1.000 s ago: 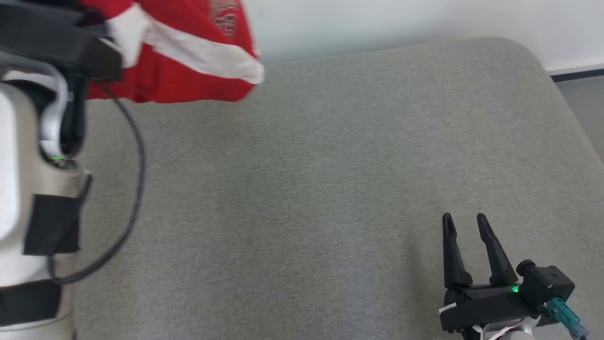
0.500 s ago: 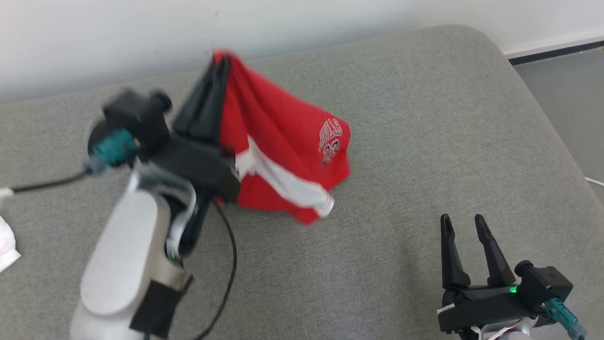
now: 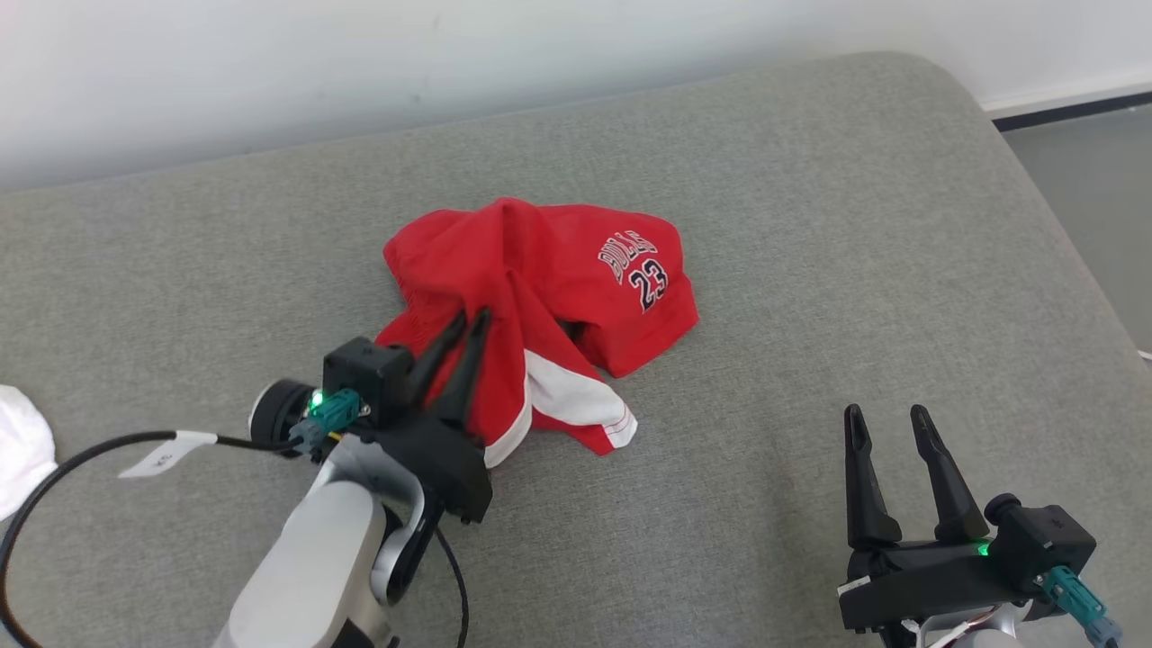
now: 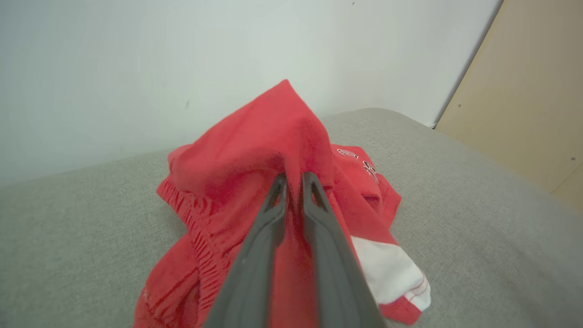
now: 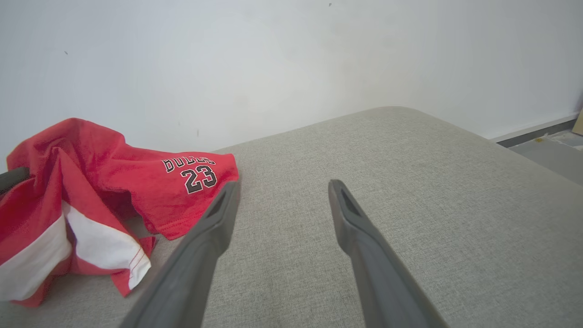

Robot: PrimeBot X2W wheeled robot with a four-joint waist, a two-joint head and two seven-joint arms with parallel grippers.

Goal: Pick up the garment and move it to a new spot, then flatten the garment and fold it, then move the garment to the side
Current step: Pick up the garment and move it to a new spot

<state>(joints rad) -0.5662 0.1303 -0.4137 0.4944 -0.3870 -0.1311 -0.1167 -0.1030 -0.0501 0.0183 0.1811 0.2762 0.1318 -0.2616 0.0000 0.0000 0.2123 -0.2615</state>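
Observation:
The garment (image 3: 576, 288) is a pair of red shorts with white side stripes and a "BULLS 23" print, lying crumpled near the middle of the grey cushion (image 3: 810, 225). My left gripper (image 3: 474, 315) is shut on a raised fold of the red cloth at the heap's left side; in the left wrist view its fingers (image 4: 273, 214) pinch the garment (image 4: 255, 150), which tents up over the tips. My right gripper (image 3: 886, 416) stands open at the lower right, well clear of the shorts. The right wrist view has the garment (image 5: 150, 182) to the left of that gripper (image 5: 282, 187).
A white cloth (image 3: 18, 445) lies at the left edge of the cushion. A black cable (image 3: 81, 450) with a white tag trails from the left wrist. A white wall runs behind; the cushion's rounded corner and grey floor (image 3: 1098, 198) are at the right.
The left gripper has brought the shorts down from hanging in the air onto the cushion, still pinched. The head camera has shifted between frames. The right gripper has stayed put.

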